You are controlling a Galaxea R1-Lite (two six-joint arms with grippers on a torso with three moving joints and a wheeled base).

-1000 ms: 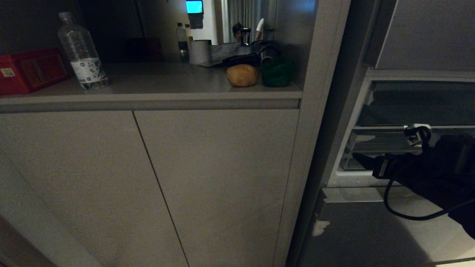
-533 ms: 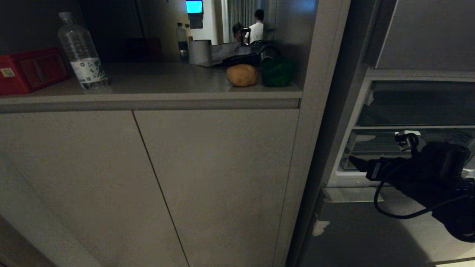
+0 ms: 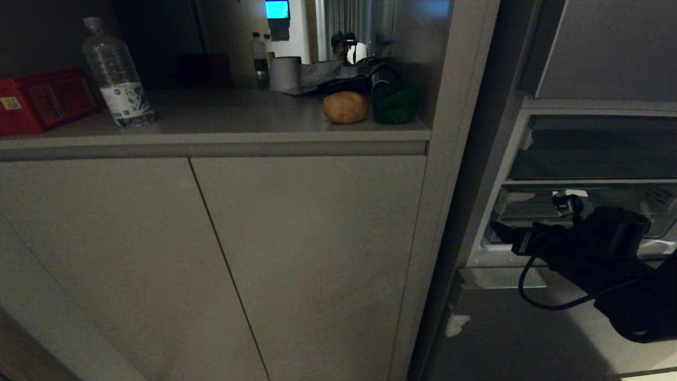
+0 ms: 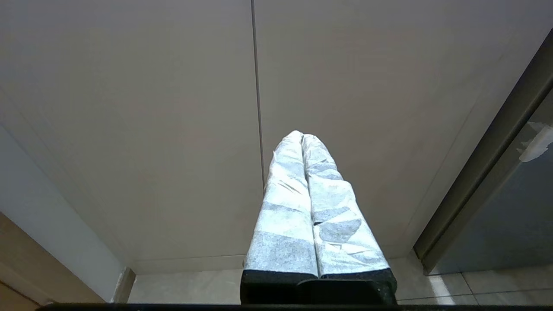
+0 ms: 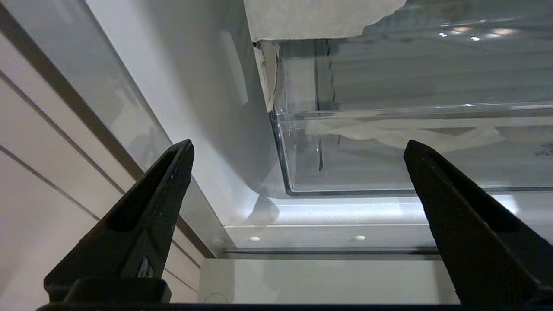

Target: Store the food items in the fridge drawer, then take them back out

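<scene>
Nearest in the head view, the right gripper sits low at the right, in front of the open fridge compartment. The arm behind it is a dark mass with a looped cable, cut off by the frame edge. In the right wrist view the right gripper has both black fingers spread wide with nothing between them. Beyond the fingertips lies the clear drawer, its front corner visible and its far side cut off. Its see-through walls make the contents hard to read. A white sheet hangs above it, only partly in frame.

The left gripper appears only in the left wrist view. Its pale wrapped fingers are pressed together, and it points at the cabinet doors.

Farther back, on the counter above those doors, the potato rests just beside the pepper. The pepper is dark and its outline is hard to make out. At the counter's left stand a water bottle and a red box, the box cut off by the frame. In the mirrored panel above the counter, a person's reflection is partly hidden.
</scene>
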